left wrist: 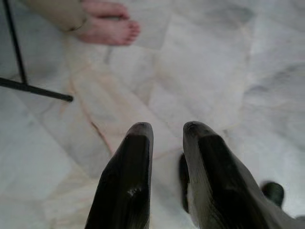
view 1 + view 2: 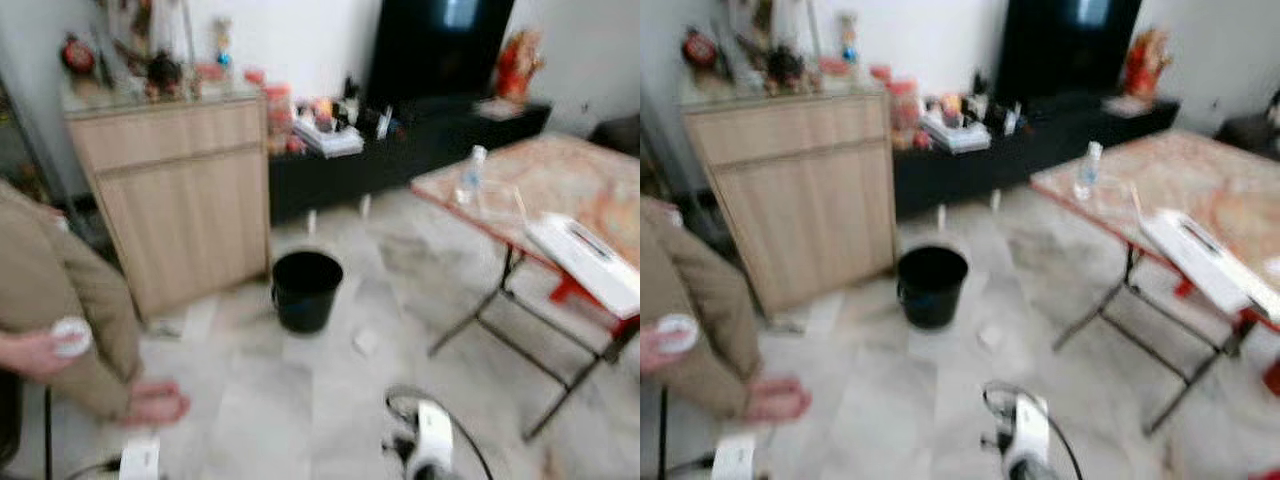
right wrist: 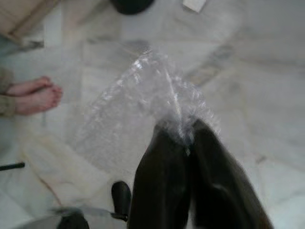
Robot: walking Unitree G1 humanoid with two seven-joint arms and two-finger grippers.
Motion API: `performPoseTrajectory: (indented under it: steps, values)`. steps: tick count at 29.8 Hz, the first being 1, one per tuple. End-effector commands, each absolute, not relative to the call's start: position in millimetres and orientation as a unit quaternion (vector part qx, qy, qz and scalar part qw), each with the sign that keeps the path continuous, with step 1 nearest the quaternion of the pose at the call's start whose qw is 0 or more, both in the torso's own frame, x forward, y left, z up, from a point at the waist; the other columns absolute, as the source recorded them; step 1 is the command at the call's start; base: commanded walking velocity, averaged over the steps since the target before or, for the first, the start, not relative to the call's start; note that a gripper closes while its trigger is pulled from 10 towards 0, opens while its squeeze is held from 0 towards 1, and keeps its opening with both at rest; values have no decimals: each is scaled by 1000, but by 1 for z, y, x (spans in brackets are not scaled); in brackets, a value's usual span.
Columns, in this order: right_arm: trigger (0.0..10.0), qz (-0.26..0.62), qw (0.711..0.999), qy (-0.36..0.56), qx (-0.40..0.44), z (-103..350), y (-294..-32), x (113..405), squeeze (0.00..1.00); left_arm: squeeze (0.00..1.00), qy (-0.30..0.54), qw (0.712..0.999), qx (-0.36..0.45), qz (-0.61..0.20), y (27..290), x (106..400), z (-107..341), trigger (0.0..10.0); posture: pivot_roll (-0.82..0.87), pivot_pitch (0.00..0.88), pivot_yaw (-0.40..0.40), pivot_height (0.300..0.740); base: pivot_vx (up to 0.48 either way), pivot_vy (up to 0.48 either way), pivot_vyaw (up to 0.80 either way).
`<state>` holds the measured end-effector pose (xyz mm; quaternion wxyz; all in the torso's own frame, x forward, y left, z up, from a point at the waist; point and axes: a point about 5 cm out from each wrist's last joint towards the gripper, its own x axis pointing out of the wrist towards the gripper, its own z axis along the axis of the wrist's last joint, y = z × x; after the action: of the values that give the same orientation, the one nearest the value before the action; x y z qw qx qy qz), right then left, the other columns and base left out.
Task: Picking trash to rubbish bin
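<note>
Because the right pincer (image 3: 183, 136) pinched only a corner of the clear plastic wrap (image 3: 138, 95), while the left pincer (image 1: 167, 131) stood narrowly parted and empty, the wrap risked slipping loose short of the black bin (image 2: 306, 289).

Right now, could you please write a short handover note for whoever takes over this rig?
Right tool: shut on a piece of clear plastic wrap, held above the floor.
Left tool: open, holding nothing, pointing at the floor.
Black bin: ahead on the floor beside the wooden cabinet.
A small white scrap lies near the bin.
Done: wrap picked up.
Left: walk to the bin, drop the wrap, probably fetch the scrap.
</note>
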<state>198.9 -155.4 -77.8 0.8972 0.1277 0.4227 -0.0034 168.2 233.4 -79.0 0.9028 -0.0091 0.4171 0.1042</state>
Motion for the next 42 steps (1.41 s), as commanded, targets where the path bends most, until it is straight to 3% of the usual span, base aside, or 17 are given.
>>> performPoseTrajectory:
  steps: [1,30,38,42]
  values:
    - [10000,5,903,409,134,-72,-148,209,0,0,422,900,0,108,240,166,-79,10000,55,0,-33,740,401,0,0]
    - [10000,28,904,413,108,-73,-143,208,0,0,422,901,1,106,240,167,-78,10000,59,0,-29,740,382,0,0]
    - [10000,33,901,419,105,-74,-141,206,0,0,421,901,1,106,241,167,-78,10000,61,0,-29,740,358,0,776]
    - [10000,34,901,419,107,-74,-140,206,0,0,421,901,2,107,242,167,-78,10000,67,0,-30,740,351,0,0]
